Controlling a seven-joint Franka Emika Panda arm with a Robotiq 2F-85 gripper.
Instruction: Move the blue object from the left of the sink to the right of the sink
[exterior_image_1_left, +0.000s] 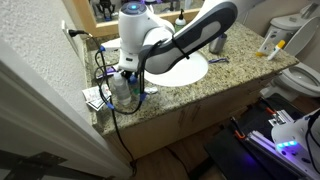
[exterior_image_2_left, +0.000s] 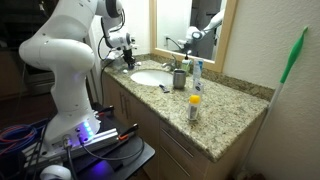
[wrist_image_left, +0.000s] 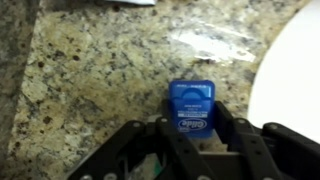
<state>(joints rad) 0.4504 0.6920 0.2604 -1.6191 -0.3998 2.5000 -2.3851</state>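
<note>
The blue object (wrist_image_left: 192, 108) is a small flat blue case with a label. It lies on the speckled granite counter just left of the sink's white basin (wrist_image_left: 295, 80). My gripper (wrist_image_left: 191, 125) has a black finger against each side of it and looks shut on it, low at the counter. In both exterior views the gripper (exterior_image_1_left: 128, 88) (exterior_image_2_left: 128, 62) hangs over the counter strip beside the sink (exterior_image_1_left: 185, 70) (exterior_image_2_left: 150, 77). The blue object itself is mostly hidden there by the arm.
A patch of glare shines on the counter beyond the blue object. The chrome faucet (exterior_image_2_left: 175, 68), a cup (exterior_image_2_left: 179, 80) and a yellow-capped bottle (exterior_image_2_left: 194, 106) stand on the far counter side. Cables (exterior_image_1_left: 100, 100) hang at the counter's end. A toilet (exterior_image_1_left: 300, 80) stands beyond.
</note>
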